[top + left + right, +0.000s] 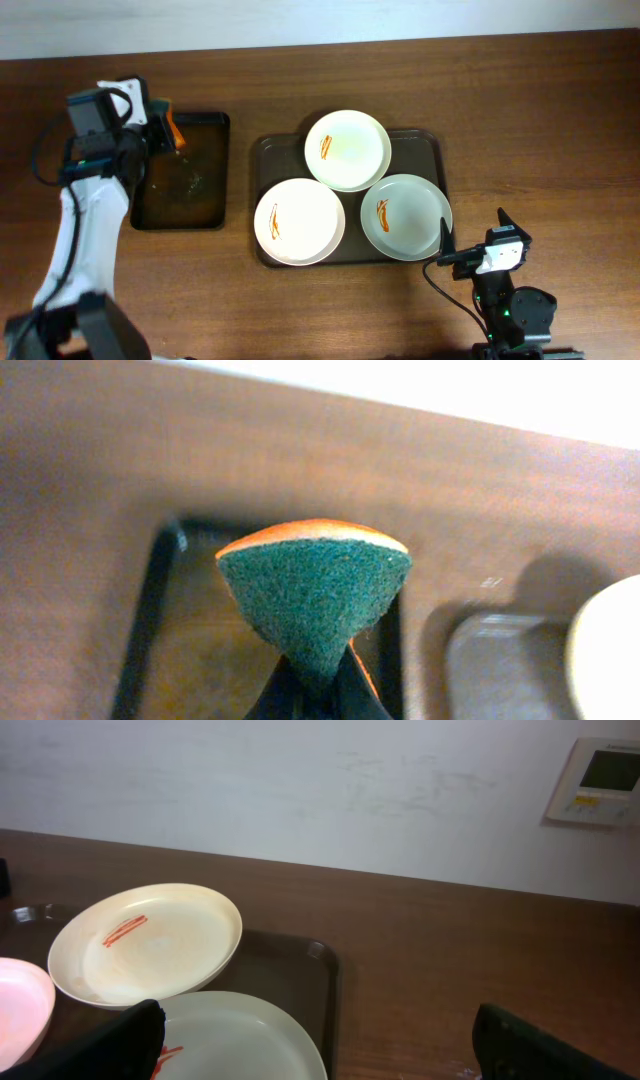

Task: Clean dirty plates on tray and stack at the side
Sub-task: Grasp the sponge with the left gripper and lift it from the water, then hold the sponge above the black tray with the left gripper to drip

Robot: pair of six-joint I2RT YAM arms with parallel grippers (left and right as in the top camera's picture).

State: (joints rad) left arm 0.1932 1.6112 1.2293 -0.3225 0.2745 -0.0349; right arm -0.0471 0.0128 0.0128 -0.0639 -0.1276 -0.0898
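The left gripper (pixel 318 682) pinches a green-faced sponge (pixel 313 592) above the small black tray (pixel 183 172), while three streaked plates (pixel 347 149) fill the brown tray (pixel 422 143) beyond the right gripper (pixel 315 1040), apparently spread wide

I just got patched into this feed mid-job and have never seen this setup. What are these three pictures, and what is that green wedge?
Two robot arms work at a wooden table. The wide picture looks straight down from above; the other two come from a camera on each wrist.

The left claw is shut on a sponge, green scrub side facing the camera, orange behind. It hangs over a small black tray.

The right claw is open and holds nothing, near the table's front edge.

On the large brown tray lie three plates, each streaked with orange-red sauce, so none looks wiped yet.
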